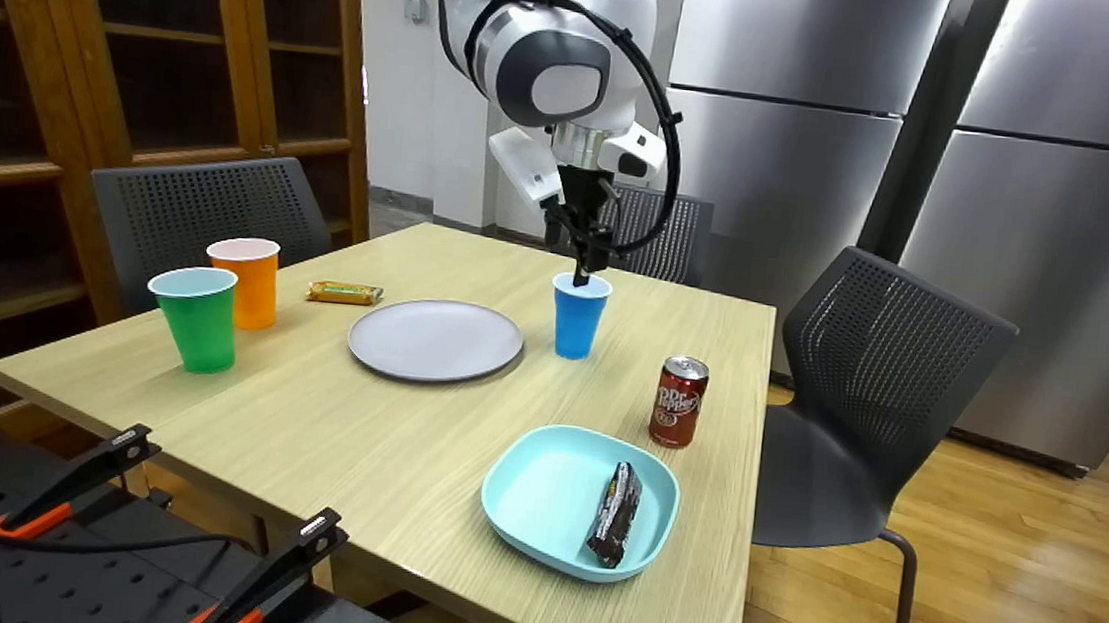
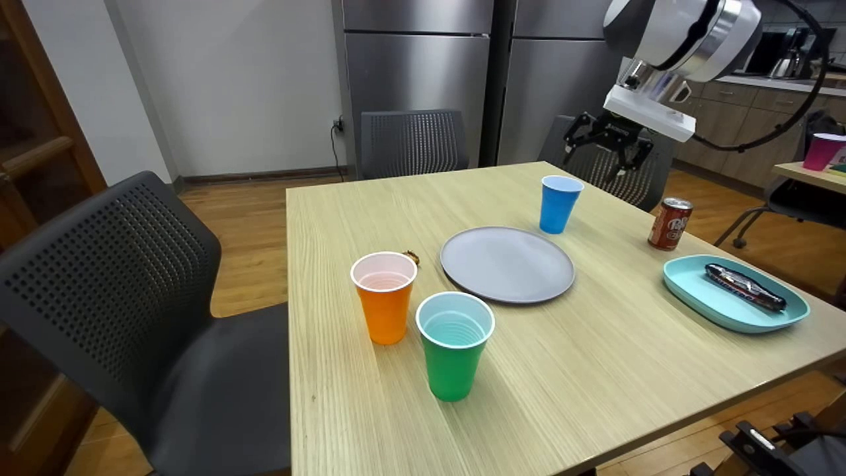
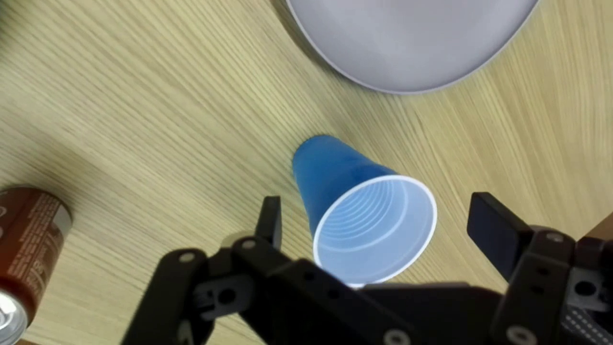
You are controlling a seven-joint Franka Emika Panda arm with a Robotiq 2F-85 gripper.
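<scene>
My gripper [image 3: 379, 220] is open and empty, with its two black fingertips wide apart. In the wrist view, the blue cup [image 3: 328, 172] appears between the fingertips, with a gap on each side. The cup stands upright on the table and also shows in both exterior views [image 1: 576, 326] [image 2: 557, 209]. In an exterior view the gripper [image 2: 595, 162] hangs above the table, higher than the cup's rim and beside it. In an exterior view a fingertip of the gripper [image 1: 585, 254] overlaps the cup's rim. The cup's white inside looks empty.
A grey plate [image 1: 436, 341] lies beside the blue cup. A Dr Pepper can [image 1: 678, 403] stands nearby. A teal dish [image 1: 522, 509] holds a dark wrapped bar [image 1: 615, 516]. Green [image 1: 199, 326] and orange [image 1: 255, 290] cups and a gold-wrapped bar [image 1: 345, 293] are farther off. Chairs surround the table.
</scene>
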